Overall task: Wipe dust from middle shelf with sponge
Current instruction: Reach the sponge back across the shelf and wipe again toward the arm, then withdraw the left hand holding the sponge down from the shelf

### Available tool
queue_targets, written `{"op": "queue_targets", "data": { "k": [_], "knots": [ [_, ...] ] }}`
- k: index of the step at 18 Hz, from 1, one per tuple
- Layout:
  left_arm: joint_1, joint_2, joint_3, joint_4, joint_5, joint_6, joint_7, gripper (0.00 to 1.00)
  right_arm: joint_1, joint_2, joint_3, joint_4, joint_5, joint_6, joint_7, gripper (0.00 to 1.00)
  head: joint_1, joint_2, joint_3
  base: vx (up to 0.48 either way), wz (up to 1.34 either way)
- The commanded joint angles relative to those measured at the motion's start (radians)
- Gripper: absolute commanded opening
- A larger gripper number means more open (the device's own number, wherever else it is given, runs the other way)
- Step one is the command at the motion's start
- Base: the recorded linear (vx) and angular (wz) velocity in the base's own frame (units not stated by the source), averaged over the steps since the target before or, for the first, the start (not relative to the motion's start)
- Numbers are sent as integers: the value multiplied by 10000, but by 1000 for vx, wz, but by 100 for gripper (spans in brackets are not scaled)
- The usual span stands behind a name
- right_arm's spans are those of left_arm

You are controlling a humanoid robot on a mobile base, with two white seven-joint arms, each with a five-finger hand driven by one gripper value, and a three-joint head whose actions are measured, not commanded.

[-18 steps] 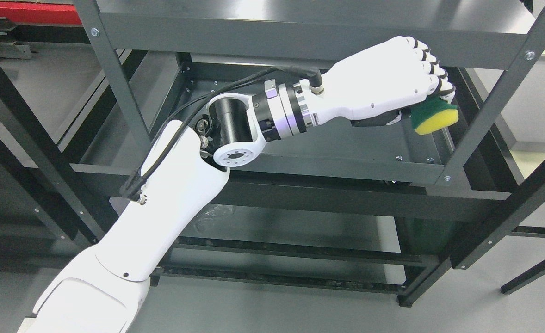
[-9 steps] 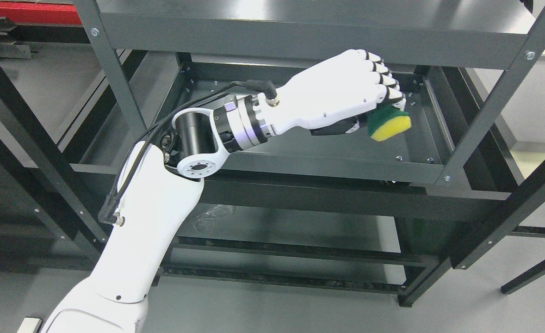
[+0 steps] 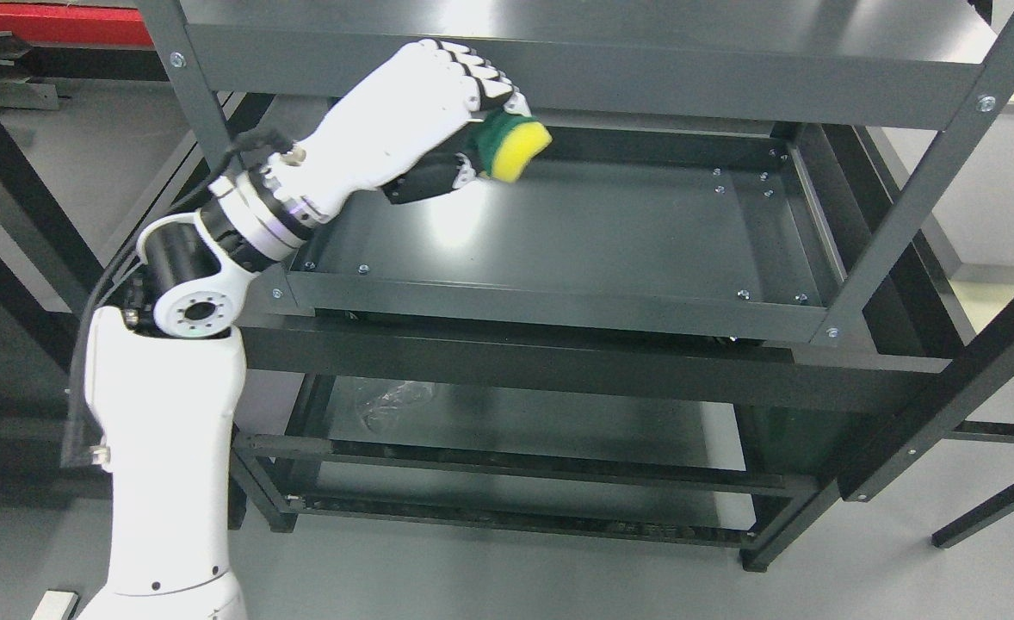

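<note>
Left hand [image 3: 412, 120]: white, arm entering from lower left, fingers curled tight around sponge [image 3: 514, 148]; thumb dark, tucked beneath

Sponge: yellow foam with green scouring layer, yellow face turned outward to the right, held at rear left of middle shelf [image 3: 610, 232]; contact with the tray surface not determinable

Middle shelf: dark grey metal tray with raised rim, bolted at corners, bright glare patch near centre-left

Top shelf [image 3: 576, 52]: same grey metal, front edge crossing directly above knuckles of left hand, the rear rim of the tray showing just below

Left front post [image 3: 206, 129]: upright passing just beside the wrist, black cables running close in front of it

Right front post [image 3: 911, 189]: slanted across frame, screw heads visible at the joints

Lower shelf [image 3: 507, 422]: partly seen between crossbars, carrying a crumpled clear item [image 3: 395, 405], identity unclear

Second rack frame [image 3: 8, 198]: black bars at left edge, cut off by frame border

Red panel [image 3: 51, 21]: upper left corner, mostly hidden behind top shelf

Floor [image 3: 507, 577]: pale grey, glossy

Small pale block [image 3: 51, 603]: bottom left edge, cut off, unidentifiable
</note>
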Motion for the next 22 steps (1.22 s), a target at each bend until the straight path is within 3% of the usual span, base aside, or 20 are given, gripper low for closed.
{"op": "queue_targets", "data": {
  "k": [1, 5, 8, 11, 14, 16, 18, 20, 22],
  "knots": [
    [263, 1539, 4518, -344, 1682, -2, -460, 0, 0, -175, 0, -175, 0, 8, 1, 100, 0, 0, 0, 0, 0],
    [1074, 2675, 5086, -344, 2863, -2, -537, 0, 0, -175, 0, -175, 0, 8, 1, 100, 0, 0, 0, 0, 0],
    [1505, 2907, 5563, -328, 3493, -2, -522, 0, 0, -175, 0, -175, 0, 8, 1, 100, 0, 0, 0, 0, 0],
    [910, 2663, 5304, -359, 4596, -2, -247, 0, 0, -175, 0, -175, 0, 8, 1, 100, 0, 0, 0, 0, 0],
    [156, 1379, 3316, -359, 5777, -2, -200, 0, 0, -175, 0, -175, 0, 8, 1, 100, 0, 0, 0, 0, 0],
    [18, -92, 1735, -390, 5980, -2, -184, 0, 0, -175, 0, -175, 0, 8, 1, 100, 0, 0, 0, 0, 0],
    [16, -139, -147, -329, 5950, -2, -48, 0, 0, -175, 0, -175, 0, 8, 1, 100, 0, 0, 0, 0, 0],
    [398, -139, -3073, -237, 5904, -2, 2256, 0, 0, -175, 0, -175, 0, 8, 1, 100, 0, 0, 0, 0, 0],
    [813, -139, -5560, -191, 5903, -2, 3783, 0, 0, -175, 0, -175, 0, 8, 1, 100, 0, 0, 0, 0, 0]
  ]
}}
